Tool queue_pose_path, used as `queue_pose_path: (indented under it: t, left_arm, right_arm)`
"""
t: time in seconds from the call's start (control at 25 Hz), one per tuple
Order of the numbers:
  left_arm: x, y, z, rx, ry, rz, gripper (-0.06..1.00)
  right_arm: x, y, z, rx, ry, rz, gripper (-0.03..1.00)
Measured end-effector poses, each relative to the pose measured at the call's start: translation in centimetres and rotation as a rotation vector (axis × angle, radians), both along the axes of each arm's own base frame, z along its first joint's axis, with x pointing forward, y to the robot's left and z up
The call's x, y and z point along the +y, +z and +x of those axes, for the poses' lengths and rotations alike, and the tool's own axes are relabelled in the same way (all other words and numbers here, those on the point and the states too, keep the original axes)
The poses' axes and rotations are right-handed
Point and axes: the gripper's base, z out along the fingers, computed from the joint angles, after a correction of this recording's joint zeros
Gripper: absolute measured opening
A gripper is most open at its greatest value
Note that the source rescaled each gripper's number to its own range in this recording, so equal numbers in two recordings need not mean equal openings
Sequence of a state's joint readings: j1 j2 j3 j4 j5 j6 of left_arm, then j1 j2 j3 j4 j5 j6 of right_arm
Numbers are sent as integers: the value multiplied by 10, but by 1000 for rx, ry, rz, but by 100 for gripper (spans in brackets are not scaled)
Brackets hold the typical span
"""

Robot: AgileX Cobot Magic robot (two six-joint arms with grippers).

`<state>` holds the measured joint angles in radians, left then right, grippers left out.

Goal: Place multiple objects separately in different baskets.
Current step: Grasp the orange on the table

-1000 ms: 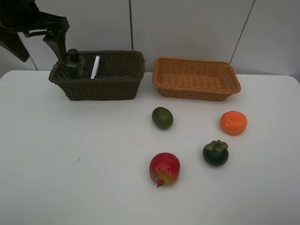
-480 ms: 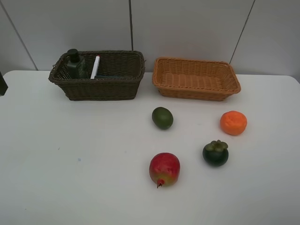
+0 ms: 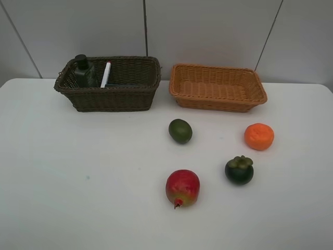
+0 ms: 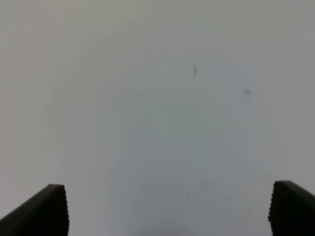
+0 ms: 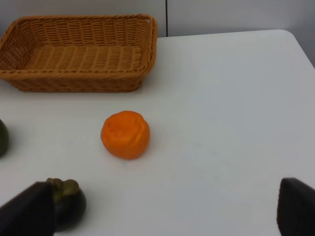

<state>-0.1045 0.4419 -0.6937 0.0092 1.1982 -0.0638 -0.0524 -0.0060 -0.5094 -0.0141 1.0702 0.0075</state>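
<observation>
In the exterior high view the dark brown basket point(image 3: 106, 96) holds the dark green pump bottle point(image 3: 82, 70) and the white red-tipped marker point(image 3: 106, 74). The pink bottle and eraser are hidden. The light orange-tan basket point(image 3: 217, 101) is empty. On the table lie the lime point(image 3: 180, 130), orange point(image 3: 259, 136), mangosteen point(image 3: 239, 170) and pomegranate point(image 3: 182, 188). Neither arm shows in this view. My left gripper point(image 4: 170, 211) is open and empty over bare table. My right gripper point(image 5: 165, 206) is open and empty, with the orange point(image 5: 125, 134) and mangosteen point(image 5: 66, 201) ahead of it.
The white table point(image 3: 78, 182) ends at a grey panelled wall behind the baskets. The right wrist view shows the tan basket point(image 5: 74, 19) beyond the orange and the table's far right edge point(image 5: 300, 44).
My left arm has drawn back from the dark brown basket and left the exterior view at the left. The objects have not moved.
</observation>
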Motion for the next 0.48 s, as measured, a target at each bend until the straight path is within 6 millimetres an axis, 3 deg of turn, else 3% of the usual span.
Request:
queue_pose_path:
  t: [0.24, 0.48]
  left_arm:
    - [4, -18, -42, -221, -35, 8, 100]
    - [6, -34, -56, -348, -40, 4, 100]
  right_arm:
    - [0, 0, 0, 0, 0, 0, 100]
    - [0, 0, 0, 0, 0, 0, 100]
